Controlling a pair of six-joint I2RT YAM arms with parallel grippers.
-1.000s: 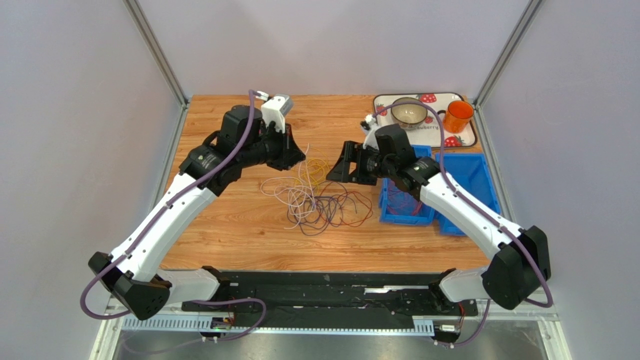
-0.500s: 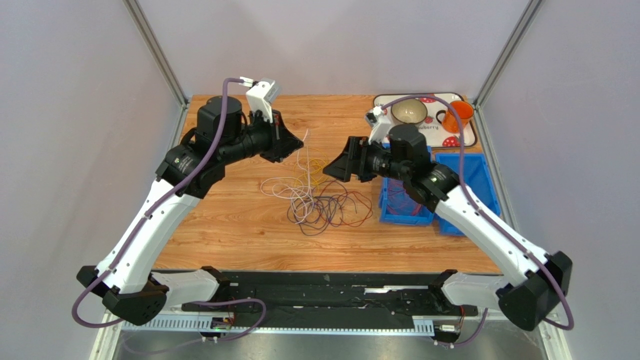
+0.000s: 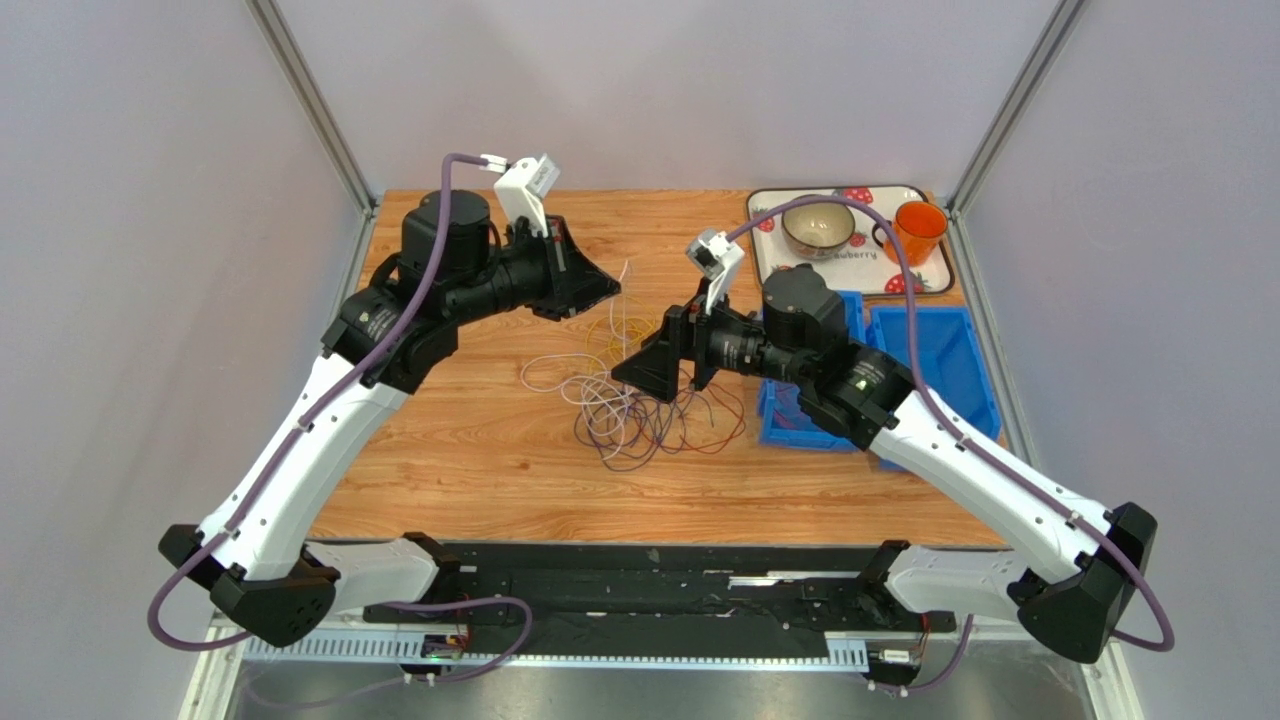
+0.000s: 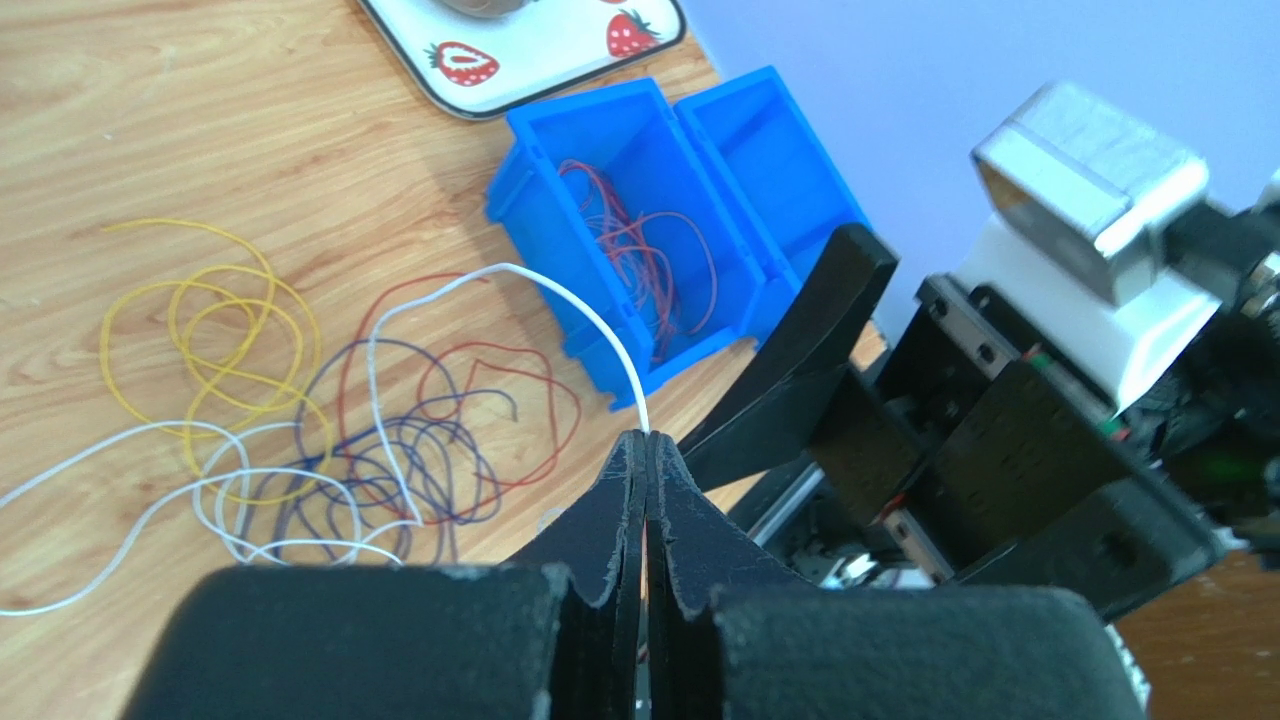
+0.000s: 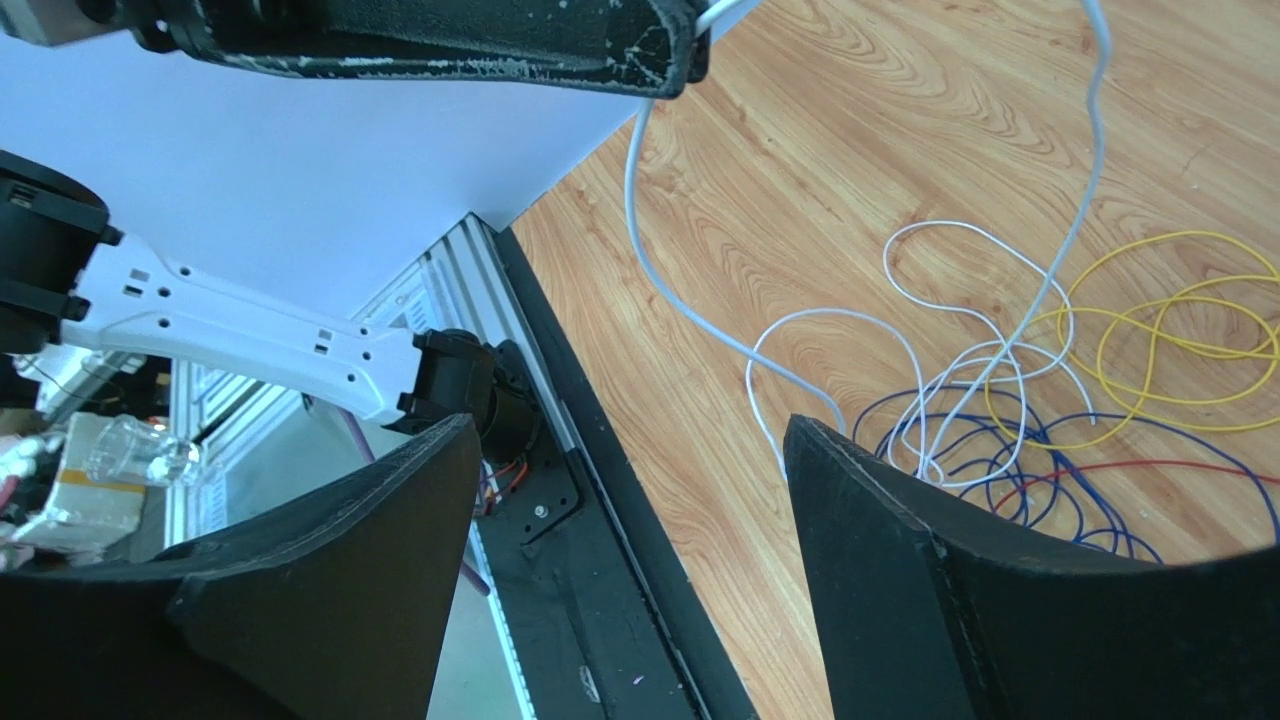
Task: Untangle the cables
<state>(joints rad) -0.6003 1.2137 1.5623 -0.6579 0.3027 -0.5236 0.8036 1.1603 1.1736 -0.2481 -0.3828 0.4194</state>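
The cables lie in a loose tangle of white, yellow, purple and red loops at the middle of the table. My left gripper is raised behind the tangle and shut on a white cable, which runs down from its tips into the pile. The white cable also shows in the right wrist view. My right gripper is open and empty, hovering over the right side of the tangle, its jaws wide apart. Yellow loops lie at the far edge of the pile.
Two blue bins stand to the right of the tangle; the nearer one holds red wires. A strawberry-print tray at the back right carries a bowl and an orange cup.
My right arm has risen and shifted slightly left over the tangle. My left gripper has risen and shifted slightly right, pulling the white cable up.
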